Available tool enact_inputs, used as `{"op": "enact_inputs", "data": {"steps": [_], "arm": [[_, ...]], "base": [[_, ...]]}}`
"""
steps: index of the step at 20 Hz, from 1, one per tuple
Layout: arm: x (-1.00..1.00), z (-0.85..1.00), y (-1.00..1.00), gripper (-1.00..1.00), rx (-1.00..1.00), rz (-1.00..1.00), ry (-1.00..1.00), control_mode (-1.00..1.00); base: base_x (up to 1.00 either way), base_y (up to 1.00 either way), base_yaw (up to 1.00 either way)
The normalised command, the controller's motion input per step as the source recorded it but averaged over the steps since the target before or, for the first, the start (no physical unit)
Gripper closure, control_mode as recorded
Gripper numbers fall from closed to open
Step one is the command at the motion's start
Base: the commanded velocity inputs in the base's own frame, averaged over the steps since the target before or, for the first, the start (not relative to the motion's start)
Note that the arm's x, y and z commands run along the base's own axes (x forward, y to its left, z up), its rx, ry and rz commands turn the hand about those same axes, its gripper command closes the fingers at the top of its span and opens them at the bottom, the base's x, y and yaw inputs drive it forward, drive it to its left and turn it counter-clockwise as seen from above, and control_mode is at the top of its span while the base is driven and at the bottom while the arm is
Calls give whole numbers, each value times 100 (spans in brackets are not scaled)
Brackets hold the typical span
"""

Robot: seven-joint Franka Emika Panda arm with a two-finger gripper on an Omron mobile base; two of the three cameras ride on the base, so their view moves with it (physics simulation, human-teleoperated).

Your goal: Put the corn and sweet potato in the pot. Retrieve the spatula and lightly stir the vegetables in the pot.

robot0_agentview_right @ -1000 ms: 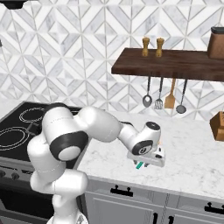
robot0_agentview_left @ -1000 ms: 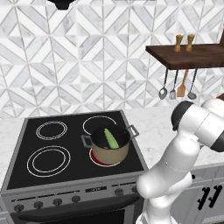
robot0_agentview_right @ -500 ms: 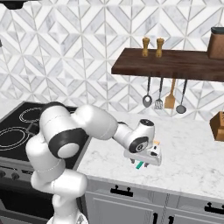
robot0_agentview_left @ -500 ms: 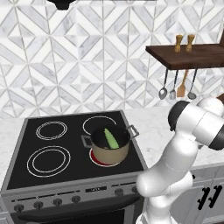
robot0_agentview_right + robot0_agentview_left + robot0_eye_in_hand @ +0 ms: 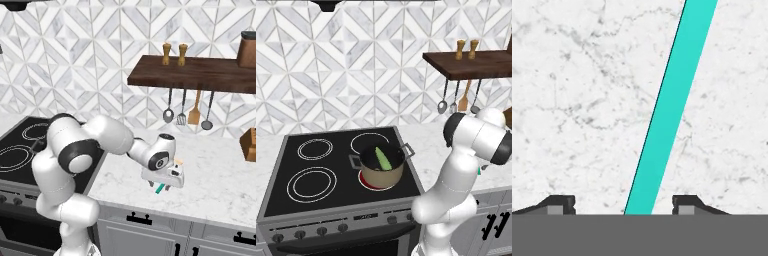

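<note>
The tan pot (image 5: 381, 172) stands on the front right burner of the stove, with the pale green corn (image 5: 382, 158) lying inside it. The spatula (image 5: 672, 105) lies flat on the marble counter; its teal handle runs between my fingertips (image 5: 561, 204) and touches neither. My gripper (image 5: 623, 205) is open, pointing straight down, low over the handle. From the right base, the gripper (image 5: 161, 185) hangs over the counter to the right of the stove, the spatula's teal end (image 5: 159, 189) poking out beneath it and its tan blade (image 5: 178, 162) behind the hand.
Ladles (image 5: 168, 116) and an orange-brown wooden utensil (image 5: 195, 115) hang under the wooden shelf (image 5: 190, 75), behind the hand. A knife block (image 5: 248, 145) stands at the far right of the counter. The burner under the pot glows red (image 5: 368, 182).
The hand has drifted slightly left and higher over the spatula. The pot and corn have not moved.
</note>
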Motion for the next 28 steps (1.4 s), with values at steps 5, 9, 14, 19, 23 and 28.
{"op": "enact_inputs", "data": {"steps": [5, 9, 14, 19, 23, 28], "arm": [[-19, -66, 0, 100, 6, 0, 8, -100], [-42, -82, 8, 100, 6, 0, 1, -100], [-56, -95, 51, 100, 1, 0, -5, -100], [-70, -53, 59, 100, 0, 0, -3, -100], [-70, 1, 38, 100, 0, 0, 0, -100], [-72, 52, 19, 100, 0, 0, -2, -100]], "base": [[0, 0, 0], [0, 0, 0], [0, 0, 0], [0, 0, 0], [0, 0, 0], [0, 0, 0]]}}
